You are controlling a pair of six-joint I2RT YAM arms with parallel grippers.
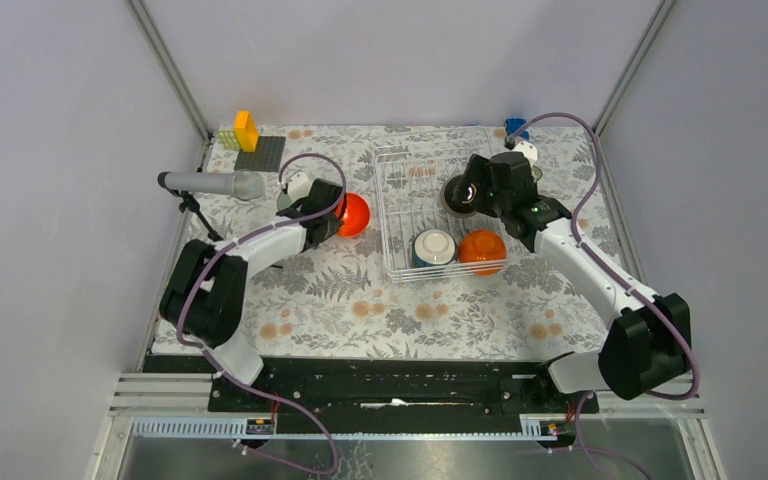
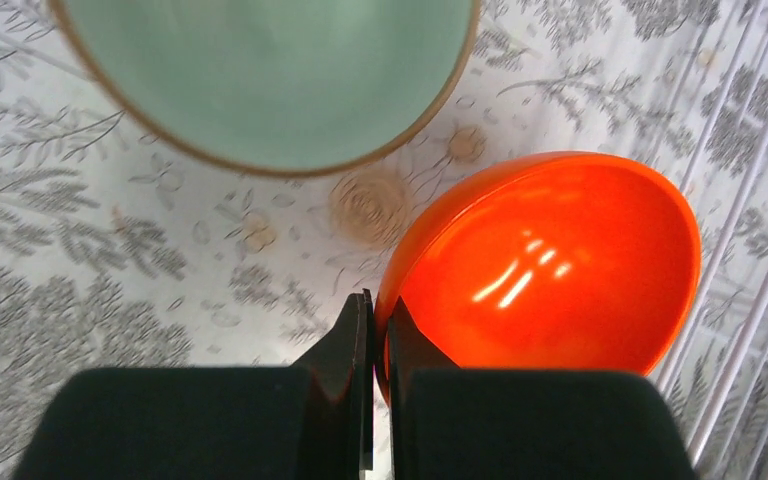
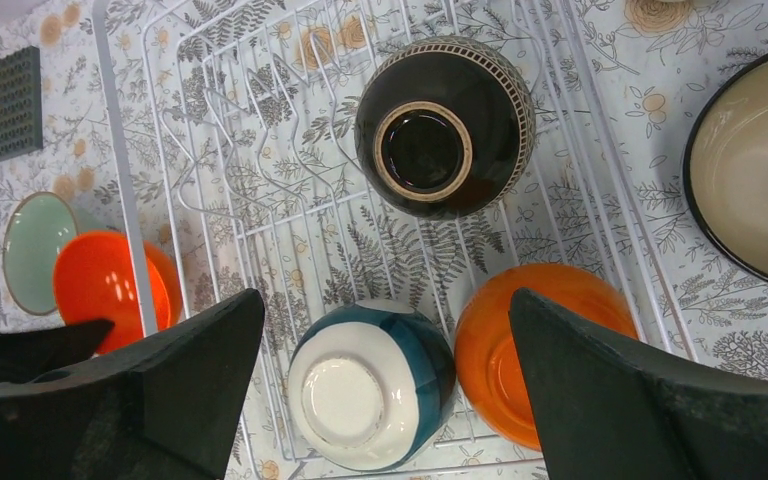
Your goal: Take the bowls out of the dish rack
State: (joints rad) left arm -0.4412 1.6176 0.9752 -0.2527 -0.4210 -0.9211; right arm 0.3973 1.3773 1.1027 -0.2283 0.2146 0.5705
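Observation:
The white wire dish rack point(image 1: 400, 200) stands mid-table. In it are an upturned dark brown bowl point(image 3: 445, 125), an upturned teal and white bowl point(image 3: 370, 385) and an orange bowl point(image 3: 530, 350). My right gripper point(image 3: 385, 300) is open and empty above the rack, by the dark bowl point(image 1: 458, 194). My left gripper point(image 2: 378, 320) is shut on the rim of a second orange bowl point(image 2: 550, 270), just left of the rack point(image 1: 352, 213). A mint green bowl point(image 2: 270, 70) sits upright beside it.
A cream bowl with a dark rim point(image 3: 755, 160) sits on the cloth right of the rack. A grey microphone-like bar point(image 1: 210, 183) on a stand is at the left. A dark baseplate point(image 1: 260, 152) with a yellow block point(image 1: 246, 130) lies at the back left.

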